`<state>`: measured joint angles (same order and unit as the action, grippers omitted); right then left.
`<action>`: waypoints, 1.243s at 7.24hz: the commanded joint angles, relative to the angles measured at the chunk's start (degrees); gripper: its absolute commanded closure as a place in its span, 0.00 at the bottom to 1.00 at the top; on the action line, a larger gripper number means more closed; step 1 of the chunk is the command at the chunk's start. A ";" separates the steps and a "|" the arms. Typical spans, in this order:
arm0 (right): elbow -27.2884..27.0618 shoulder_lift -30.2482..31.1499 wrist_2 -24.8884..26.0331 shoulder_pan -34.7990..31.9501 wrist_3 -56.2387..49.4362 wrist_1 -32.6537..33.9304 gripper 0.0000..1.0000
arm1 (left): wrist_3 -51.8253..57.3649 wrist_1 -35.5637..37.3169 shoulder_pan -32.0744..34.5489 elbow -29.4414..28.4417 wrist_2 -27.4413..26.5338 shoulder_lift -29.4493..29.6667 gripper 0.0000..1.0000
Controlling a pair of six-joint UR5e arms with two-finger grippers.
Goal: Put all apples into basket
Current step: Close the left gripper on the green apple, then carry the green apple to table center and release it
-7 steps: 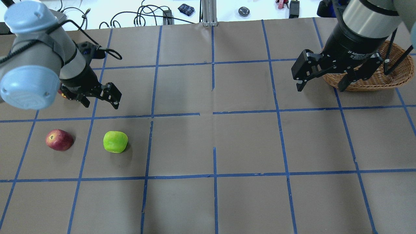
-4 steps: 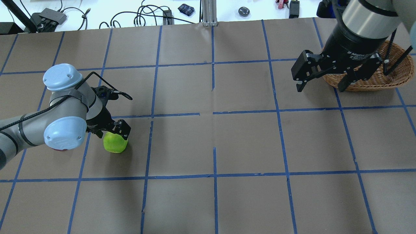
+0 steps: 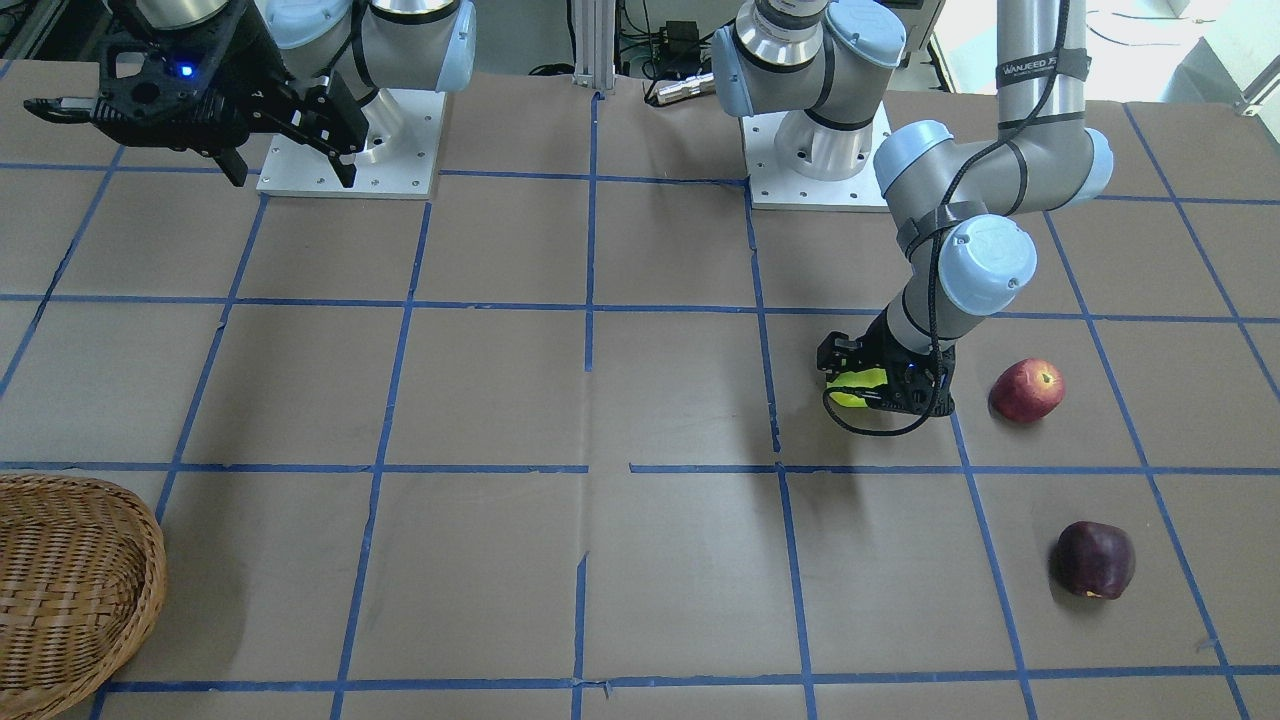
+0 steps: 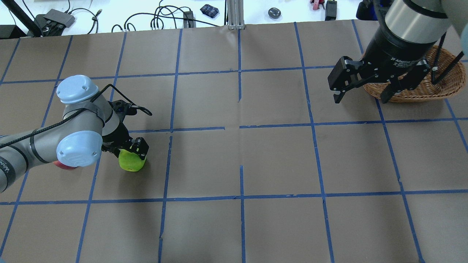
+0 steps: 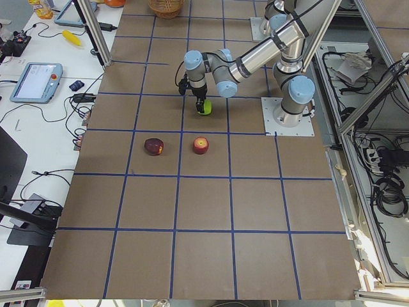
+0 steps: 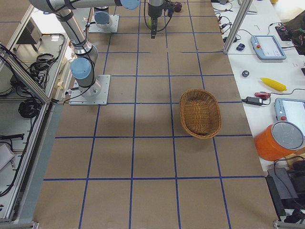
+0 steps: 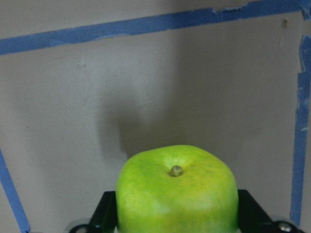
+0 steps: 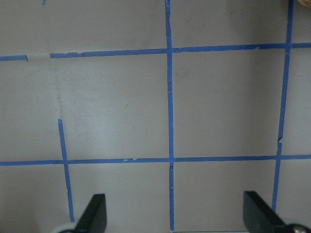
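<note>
Surface: brown paper-covered bench, taped into a blue grid; it carries everything listed below.
Container: shallow oval tan wicker basket, at my right-hand end of the bench and well apart from all the fruit. I find nothing inside it.
Right arm: my right pincer hangs above the bench some way from the basket, fingers spread wide, nothing between them.
Left arm: my left pincer is down at bench level at my left-hand end. Its fingers press both flanks of the round lime-green apple; I judge the grip made.
Green fruit: the lime-green apple appears to rest on the bench, not yet lifted as far as I can tell.
Red fruit: round red apple with a yellowish dimple, loose on the bench near my left pincer, untouched.
Dark fruit: round dark maroon apple, loose on the bench, farther from my base than the red apple.
Done: no apple delivered; one of three gripped.
Outstanding: lift the lime-green apple and carry it the length of the bench to the basket, perhaps passing it to my right pincer. Then the same for the red apple and the dark maroon apple.
</note>
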<state>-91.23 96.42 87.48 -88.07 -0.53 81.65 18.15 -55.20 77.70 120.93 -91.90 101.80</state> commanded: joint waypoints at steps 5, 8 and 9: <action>0.00 0.00 0.06 0.00 0.00 0.00 0.00 | -43.56 0.31 22.10 -18.08 11.51 6.97 0.81; 0.00 -1.13 -0.03 0.00 -0.88 0.18 0.00 | -57.25 9.75 31.27 -19.77 12.36 15.69 0.80; 0.09 -2.88 -0.29 0.09 -0.97 0.61 0.00 | -57.43 10.45 31.63 -19.60 12.36 16.58 0.75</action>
<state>-91.21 95.18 87.42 -88.05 -1.29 81.89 -38.03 -46.23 108.06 101.33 -79.52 116.62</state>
